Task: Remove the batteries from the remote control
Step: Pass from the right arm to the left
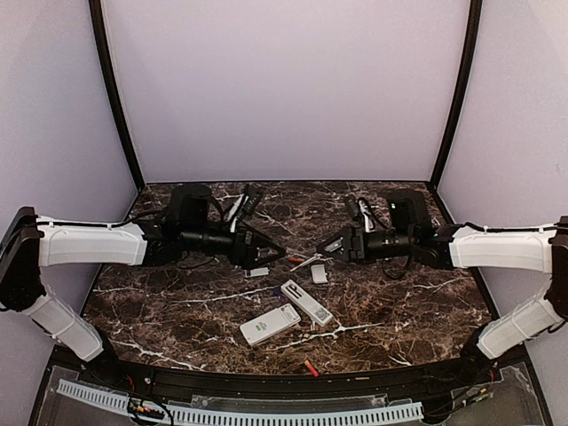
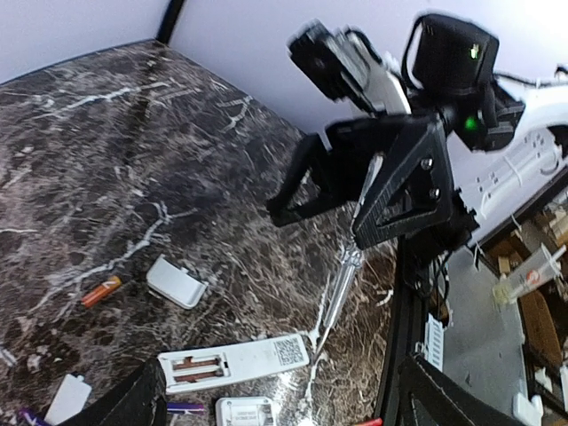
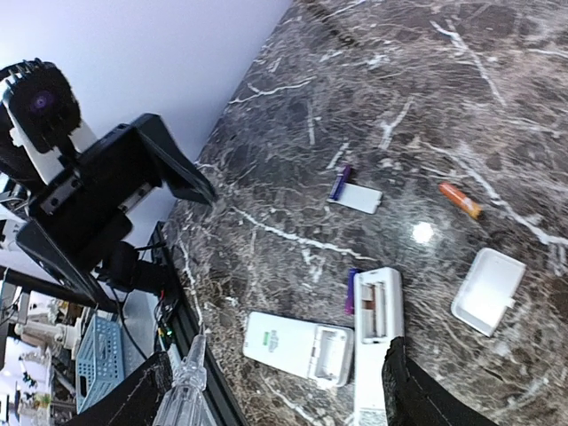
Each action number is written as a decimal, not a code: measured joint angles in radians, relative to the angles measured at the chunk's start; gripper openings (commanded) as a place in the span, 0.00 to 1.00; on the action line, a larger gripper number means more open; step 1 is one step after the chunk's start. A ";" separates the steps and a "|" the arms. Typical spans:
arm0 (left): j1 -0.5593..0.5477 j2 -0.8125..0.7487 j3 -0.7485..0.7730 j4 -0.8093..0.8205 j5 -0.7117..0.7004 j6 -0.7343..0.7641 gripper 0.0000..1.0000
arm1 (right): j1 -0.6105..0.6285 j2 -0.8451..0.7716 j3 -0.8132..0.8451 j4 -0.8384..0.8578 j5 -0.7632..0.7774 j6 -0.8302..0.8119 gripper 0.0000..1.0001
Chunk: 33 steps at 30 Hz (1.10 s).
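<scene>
1. Arms reach in from both sides in the top view and meet over the dark marble table (image 1: pixel 177 302). The left gripper (image 1: pixel 271 255) and the right gripper (image 1: pixel 327 248) point at each other, a little apart. An orange battery (image 1: pixel 295 260) lies on the table between their tips. A red battery (image 1: pixel 311 367) lies right at the front edge. A thin remote (image 1: pixel 306 302) and a wide remote (image 1: pixel 269 325) lie just beside each other near the front. A small white cover (image 1: pixel 319 273) lies near the right gripper.
2. In the left wrist view, the left gripper's two fingers are spread wide. Across from it, the right gripper's fingers are apart too. A clear tool (image 2: pixel 342 275) hangs down by one of them. I cannot tell how it is held. The thin remote's back is open and shows two brown-red strips. I cannot tell if they are batteries. A purple battery (image 2: pixel 185 407) lies just beside that remote.
3. In the right wrist view, the right gripper's fingers are spread wide, with the tool's handle next to one. The other purple battery (image 3: pixel 341 182) touches a second white cover (image 3: pixel 359 198). The wide remote's slot is open.
</scene>
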 measured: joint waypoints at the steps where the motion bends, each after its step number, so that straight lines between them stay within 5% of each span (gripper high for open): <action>1: -0.027 0.027 0.018 -0.006 0.008 0.019 0.90 | 0.016 0.015 0.020 0.002 -0.016 -0.001 0.78; 6: -0.091 0.116 0.104 -0.051 0.060 0.095 0.80 | 0.069 0.058 0.087 0.006 -0.062 -0.008 0.77; 14: -0.116 0.131 0.124 -0.093 0.132 0.140 0.34 | 0.080 0.086 0.096 0.008 -0.087 -0.008 0.76; 19: -0.128 0.137 0.124 -0.094 0.157 0.138 0.29 | 0.080 0.097 0.100 0.006 -0.090 -0.008 0.76; 26: -0.138 0.165 0.124 -0.097 0.161 0.124 0.03 | 0.080 0.098 0.101 0.007 -0.090 -0.008 0.77; 33: -0.139 0.158 0.111 -0.079 0.106 0.114 0.00 | 0.080 0.098 0.099 0.009 -0.045 0.003 0.83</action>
